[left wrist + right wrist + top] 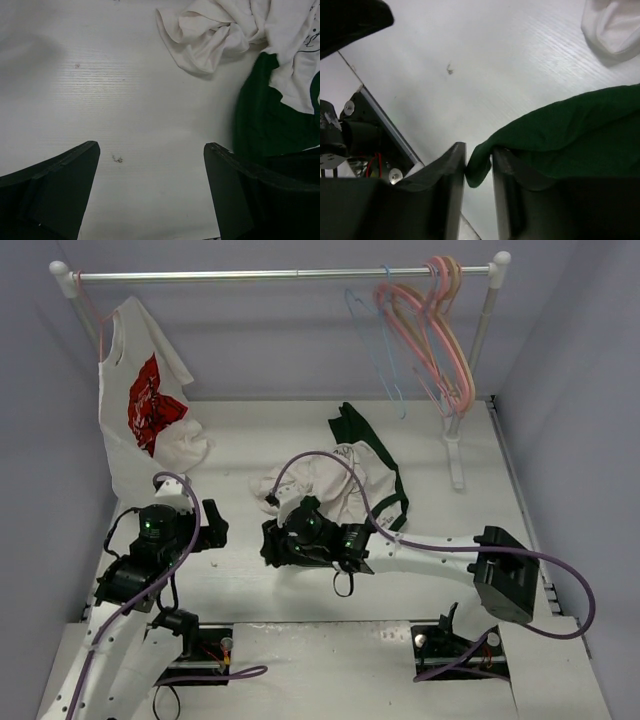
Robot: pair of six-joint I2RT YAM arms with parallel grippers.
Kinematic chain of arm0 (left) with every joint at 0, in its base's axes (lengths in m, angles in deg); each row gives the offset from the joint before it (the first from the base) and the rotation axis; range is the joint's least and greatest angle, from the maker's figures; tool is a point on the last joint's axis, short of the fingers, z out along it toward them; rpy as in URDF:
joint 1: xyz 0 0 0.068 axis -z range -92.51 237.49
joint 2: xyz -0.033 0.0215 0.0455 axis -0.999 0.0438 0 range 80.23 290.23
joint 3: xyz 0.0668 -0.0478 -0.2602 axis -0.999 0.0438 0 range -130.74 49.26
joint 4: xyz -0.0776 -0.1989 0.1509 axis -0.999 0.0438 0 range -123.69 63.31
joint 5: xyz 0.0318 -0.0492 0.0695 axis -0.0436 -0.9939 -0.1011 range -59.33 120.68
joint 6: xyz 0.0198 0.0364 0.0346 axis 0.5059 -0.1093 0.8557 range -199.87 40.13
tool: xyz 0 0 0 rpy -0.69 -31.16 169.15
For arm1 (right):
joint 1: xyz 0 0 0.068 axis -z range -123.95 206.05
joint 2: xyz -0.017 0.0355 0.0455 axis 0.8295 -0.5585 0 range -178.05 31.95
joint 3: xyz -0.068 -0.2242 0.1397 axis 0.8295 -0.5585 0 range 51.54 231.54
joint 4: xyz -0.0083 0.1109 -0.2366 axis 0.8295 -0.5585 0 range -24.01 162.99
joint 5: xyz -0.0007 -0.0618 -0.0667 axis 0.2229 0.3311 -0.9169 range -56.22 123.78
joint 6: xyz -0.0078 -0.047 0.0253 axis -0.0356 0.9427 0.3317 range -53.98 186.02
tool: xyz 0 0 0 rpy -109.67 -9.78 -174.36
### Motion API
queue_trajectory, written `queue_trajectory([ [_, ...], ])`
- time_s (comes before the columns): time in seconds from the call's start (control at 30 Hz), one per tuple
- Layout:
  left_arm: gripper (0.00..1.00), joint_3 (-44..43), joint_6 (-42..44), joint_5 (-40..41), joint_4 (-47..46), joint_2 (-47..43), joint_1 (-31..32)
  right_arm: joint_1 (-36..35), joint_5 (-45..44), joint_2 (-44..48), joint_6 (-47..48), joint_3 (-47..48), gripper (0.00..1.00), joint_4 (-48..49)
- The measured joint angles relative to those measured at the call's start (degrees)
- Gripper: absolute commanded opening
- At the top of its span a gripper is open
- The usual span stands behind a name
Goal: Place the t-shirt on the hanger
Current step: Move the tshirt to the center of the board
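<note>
- White table (250, 450) and grey walls from above: the crumpled t-shirt (345, 480) lies mid-table. The light-blue wire hanger (368, 345) hangs on the rail (250, 275) well behind it, beside pink hangers (440, 340).
- Left wrist view: the left gripper (150, 190) is spread wide over bare table, touching nothing.
- Right wrist view: the right gripper (479, 167) pinches a dark green fold. The bite looks shallow, so lift slowly and let the cloth unfurl. Bunching hides the collar opening.
</note>
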Motion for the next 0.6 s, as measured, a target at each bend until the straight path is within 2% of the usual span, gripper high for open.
queue_trajectory([
  [0.03,0.87,-0.2,-0.3,-0.4,0.7,-0.2,0.0,-0.8,0.2,-1.6,0.9,1.4,0.52,-0.1],
  [0.07,0.87,-0.3,-0.6,-0.7,1.3,-0.5,0.0,-1.3,0.4,-2.5,1.6,2.4,0.58,-0.4],
  [0.13,0.87,-0.7,-1.1,-0.7,2.6,-1.4,0.1,-1.7,-0.3,-3.1,3.4,3.4,0.68,-1.2],
  [0.23,0.87,-1.7,-2.0,-0.6,3.9,-2.7,0.1,-1.0,-3.1,-2.0,5.6,3.7,0.74,-3.3],
  [0.33,0.86,-2.0,-3.6,-1.1,4.0,-3.2,0.1,1.1,-5.7,1.3,7.2,3.3,0.77,-7.0],
  [0.4,0.81,-1.7,-5.4,-2.3,3.5,-2.0,0.1,3.5,-7.2,5.6,8.1,1.8,0.77,-8.5],
  [0.6,0.76,4.4,-12.0,-5.9,-3.0,7.4,1.6,17.7,-9.7,20.6,8.8,-5.7,0.76,-13.7],
])
